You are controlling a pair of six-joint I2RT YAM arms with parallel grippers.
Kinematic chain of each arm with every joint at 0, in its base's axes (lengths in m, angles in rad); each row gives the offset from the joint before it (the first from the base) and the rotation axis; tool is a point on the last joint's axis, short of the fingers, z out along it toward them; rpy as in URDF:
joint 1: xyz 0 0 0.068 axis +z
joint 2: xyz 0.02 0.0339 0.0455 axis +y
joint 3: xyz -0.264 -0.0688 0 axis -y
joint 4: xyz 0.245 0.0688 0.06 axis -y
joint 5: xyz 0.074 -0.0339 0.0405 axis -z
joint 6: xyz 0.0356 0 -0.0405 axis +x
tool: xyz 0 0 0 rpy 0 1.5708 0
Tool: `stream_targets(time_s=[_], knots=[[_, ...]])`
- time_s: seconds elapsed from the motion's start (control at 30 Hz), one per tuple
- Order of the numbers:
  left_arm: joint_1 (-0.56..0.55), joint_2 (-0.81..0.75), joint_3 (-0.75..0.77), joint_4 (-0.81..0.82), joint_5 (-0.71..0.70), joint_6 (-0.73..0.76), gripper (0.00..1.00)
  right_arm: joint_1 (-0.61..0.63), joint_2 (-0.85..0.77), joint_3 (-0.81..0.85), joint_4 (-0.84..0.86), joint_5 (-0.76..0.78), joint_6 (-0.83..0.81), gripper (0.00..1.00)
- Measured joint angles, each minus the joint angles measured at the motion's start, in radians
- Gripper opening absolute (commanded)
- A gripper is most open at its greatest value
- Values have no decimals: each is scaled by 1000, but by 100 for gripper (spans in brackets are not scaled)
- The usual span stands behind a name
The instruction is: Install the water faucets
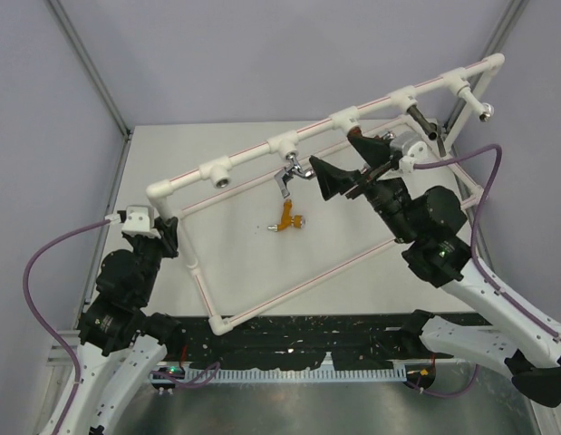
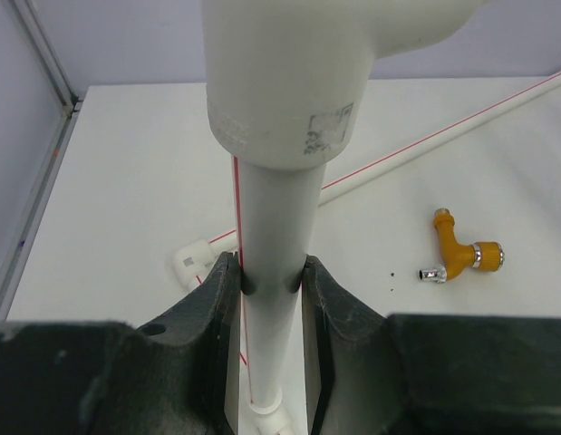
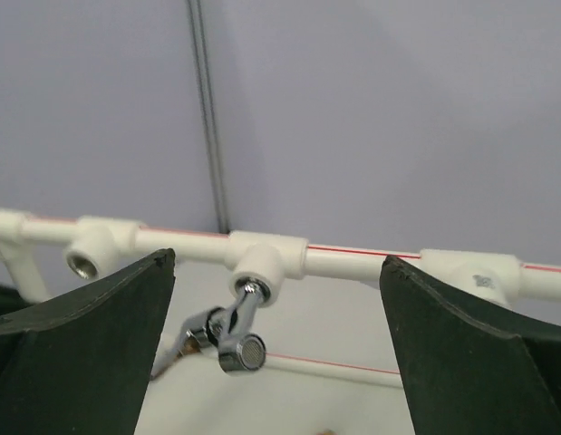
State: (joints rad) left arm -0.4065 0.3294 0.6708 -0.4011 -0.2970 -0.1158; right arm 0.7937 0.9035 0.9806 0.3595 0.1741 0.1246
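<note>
Left gripper (image 2: pixel 271 276): closed around an upright post of the white pipe frame (image 2: pixel 280 181). The post is clamped between both fingers, just below a corner fitting.

Right gripper (image 3: pixel 275 272): held wide open, with nothing between the fingers being touched. In the overhead view it (image 1: pixel 350 168) is raised above the table (image 1: pixel 226 245), with its fingers pointed at the frame's top rail.

Chrome faucet (image 3: pixel 230 335): seen straight ahead of the right gripper, in the gap between the two open fingers and apart from both. It is seated in a tee socket (image 3: pixel 262 267) on the rail and hangs down from it at a tilt. From above it (image 1: pixel 294 172) is shown just left of the right gripper's fingertips.

Orange faucet (image 2: pixel 457 254): laid on its side on the table, well apart from the left gripper and off to its right. From above it (image 1: pixel 289 220) is seen below the right gripper's fingers, inside the frame's outline, and is held by neither gripper.

Dark faucet (image 1: pixel 423 120): mounted on the rail to the right of the right gripper's fingertips. Finer detail cannot be made out.

Empty socket (image 3: pixel 85 258): found on the rail to the left of the right gripper's left finger.
</note>
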Motion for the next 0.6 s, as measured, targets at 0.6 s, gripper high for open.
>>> stream_targets(time_s=[0.6], knots=[[0, 0, 0, 0, 0, 0, 0, 235, 110, 277, -698, 8, -1255, 96]])
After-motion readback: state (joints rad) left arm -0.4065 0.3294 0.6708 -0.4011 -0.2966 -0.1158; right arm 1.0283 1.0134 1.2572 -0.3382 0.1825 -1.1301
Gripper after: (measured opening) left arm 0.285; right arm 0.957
